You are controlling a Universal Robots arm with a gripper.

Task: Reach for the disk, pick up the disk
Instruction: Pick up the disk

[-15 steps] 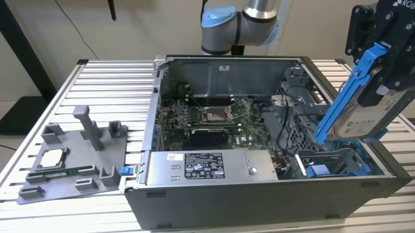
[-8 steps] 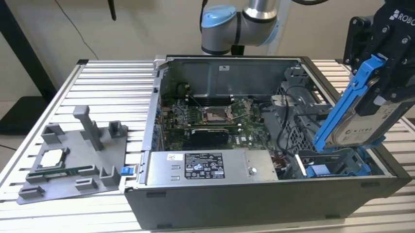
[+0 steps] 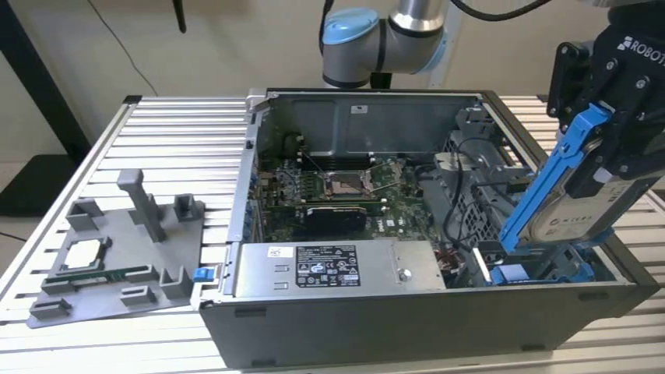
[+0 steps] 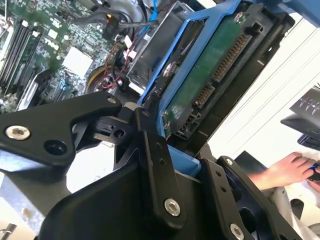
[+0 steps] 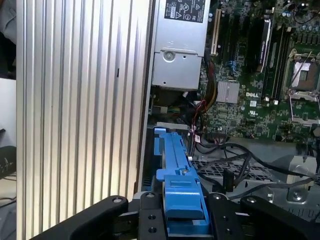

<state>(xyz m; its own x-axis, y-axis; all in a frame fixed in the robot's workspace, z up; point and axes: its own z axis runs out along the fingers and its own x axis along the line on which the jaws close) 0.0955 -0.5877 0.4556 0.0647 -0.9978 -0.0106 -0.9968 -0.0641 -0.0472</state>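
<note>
- You have the gripper [image 3: 615,136] at the exterior view's right, above the near right corner of the open computer case [image 3: 416,312], and its black fingers are pinched onto the upper end of the disk [image 3: 571,210].
- The disk hangs below the gripper, so the clamped part is its top edge and most of its body lies under the fingers.
- Its long axis runs steeply up and down, tilted: the top leans toward the exterior view's right, and the bottom end reaches down toward the blue bracket [image 3: 515,274] inside the case. Whether that bottom end touches the bracket or sits just clear of it, you cannot tell.
- The white-labelled face of the disk looks toward the exterior view's right and front, and the blue carrier frame [image 3: 556,183] runs along its edge facing the case interior.
- In the second wrist view you see the other face of the disk [image 4: 200,85]: a green circuit board with its connector, bordered by the blue frame, and the black gripper fingers [image 4: 155,165] closed against the frame edge.
- In the first wrist view the blue frame [image 5: 175,165] runs straight away from the gripper, edge-on, held between the two black fingers [image 5: 150,220].
- A grey tray [image 3: 114,265] lies on the slatted table [image 3: 177,132] at the exterior view's left, well apart from the gripper, with a small square chip [image 3: 83,253] on it.
- A person's hand [image 4: 282,170] shows at the edge of the second wrist view, away from the disk.
</note>
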